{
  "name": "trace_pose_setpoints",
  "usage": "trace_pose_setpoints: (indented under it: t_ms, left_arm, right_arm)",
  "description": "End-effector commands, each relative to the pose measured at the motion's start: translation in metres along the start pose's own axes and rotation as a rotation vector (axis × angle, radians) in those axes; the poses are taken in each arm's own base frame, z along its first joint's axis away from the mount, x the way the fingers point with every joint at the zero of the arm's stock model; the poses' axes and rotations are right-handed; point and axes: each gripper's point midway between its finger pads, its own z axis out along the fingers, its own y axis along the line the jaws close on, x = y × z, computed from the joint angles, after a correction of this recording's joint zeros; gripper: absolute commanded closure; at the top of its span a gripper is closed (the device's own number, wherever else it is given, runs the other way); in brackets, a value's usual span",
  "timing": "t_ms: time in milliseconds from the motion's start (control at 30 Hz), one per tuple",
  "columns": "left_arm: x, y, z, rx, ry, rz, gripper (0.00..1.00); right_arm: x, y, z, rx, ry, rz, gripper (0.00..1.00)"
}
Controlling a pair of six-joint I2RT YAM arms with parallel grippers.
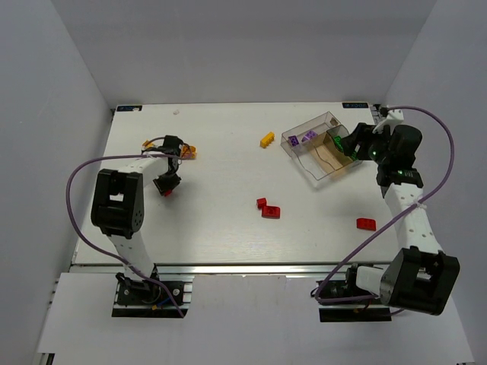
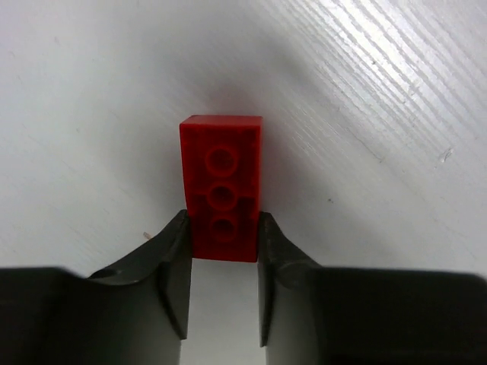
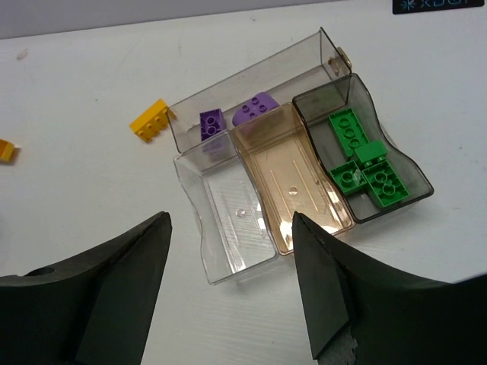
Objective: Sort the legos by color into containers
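My left gripper (image 1: 166, 185) is shut on a red lego (image 2: 221, 186) at table level on the left side; its fingers (image 2: 173, 262) press the brick's two long sides. My right gripper (image 1: 348, 146) is open and empty, hovering at the right end of the clear box (image 1: 323, 146). In the right wrist view the box (image 3: 228, 251) has a clear empty compartment, a tan empty one (image 3: 293, 182), a dark one holding green legos (image 3: 365, 163), and a long back one holding two purple legos (image 3: 211, 122).
A yellow lego (image 1: 267, 139) lies left of the box. An orange one (image 1: 188, 152) lies beside the left arm. Two red legos (image 1: 268, 208) lie mid-table and another (image 1: 366, 223) at the right front. White walls enclose the table.
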Motion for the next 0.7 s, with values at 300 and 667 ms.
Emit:
trace_pose_setpoints:
  t_ms: [300, 667]
  left_arm:
    - [0.004, -0.059, -0.049, 0.476, -0.003, 0.245, 1.0]
    - [0.073, -0.183, -0.24, 1.575, 0.018, 0.603, 1.0]
  right_arm:
    - [-0.022, 0.029, -0.035, -0.163, -0.103, -0.046, 0.36]
    - [-0.016, 0.017, -0.037, -0.191, -0.076, 0.026, 1.0]
